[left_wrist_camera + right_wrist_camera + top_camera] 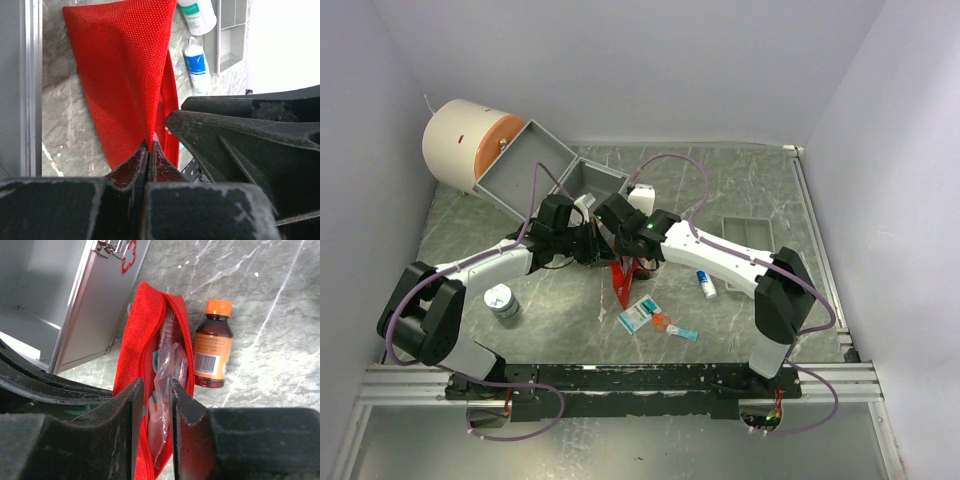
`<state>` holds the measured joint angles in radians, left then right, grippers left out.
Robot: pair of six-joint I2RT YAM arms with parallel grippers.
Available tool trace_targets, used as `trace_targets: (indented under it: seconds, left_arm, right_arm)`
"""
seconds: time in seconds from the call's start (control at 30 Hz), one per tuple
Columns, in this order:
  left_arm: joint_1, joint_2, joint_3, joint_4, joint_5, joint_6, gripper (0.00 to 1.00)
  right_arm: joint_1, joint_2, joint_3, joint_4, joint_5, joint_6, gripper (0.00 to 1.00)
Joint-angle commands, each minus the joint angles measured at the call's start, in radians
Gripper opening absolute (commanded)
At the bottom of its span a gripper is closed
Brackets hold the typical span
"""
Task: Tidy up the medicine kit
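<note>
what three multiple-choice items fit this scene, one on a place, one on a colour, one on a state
1. Where is the brown bottle? A inside the red pouch; B on the table beside it; C on top of it.
2. Its cap is: A white; B blue; C orange.
3. The pouch is: A open, packets showing; B closed up; C folded flat.
Answers: B, it rests on the marble next to the pouch; C, the cap is bright orange; A, its mouth gapes over clear packets.
</note>
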<state>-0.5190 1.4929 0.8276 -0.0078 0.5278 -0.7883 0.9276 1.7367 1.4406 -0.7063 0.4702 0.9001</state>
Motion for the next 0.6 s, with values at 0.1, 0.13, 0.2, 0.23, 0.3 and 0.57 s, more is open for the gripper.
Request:
trace_targets:
  seconds: [0.1,0.13,0.2,0.23,0.3,0.57]
  left_arm:
    - [-0.006,0.016,0.031,-0.013,0.039,0.027,0.07]
    - [-0.007,0.016,0.031,-0.012,0.041,0.028,0.07]
    - [-0.007,0.015,0.031,-0.016,0.04,0.029,0.07]
    - [-0.007,0.015,0.033,-0.018,0.04,0.031,0.07]
    - [-0.006,0.015,0.034,-0.02,0.042,0.033,0.07]
    - [-0.007,0.014,0.032,-0.03,0.04,0.04,0.07]
  right_arm:
    - [-0.012,0.043,-0.002,0.048,-0.051,-0.001,0.27]
    - [-0.014,0.051,-0.003,0.04,-0.053,0.008,0.27]
    - [-0.015,0.065,-0.007,0.025,-0.051,0.022,0.31]
    - [-0.015,0.07,-0.009,0.022,-0.049,0.026,0.32]
    - [-0.017,0.075,-0.013,0.016,-0.044,0.035,0.33]
    - [-0.025,0.081,-0.019,0.008,-0.022,0.044,0.28]
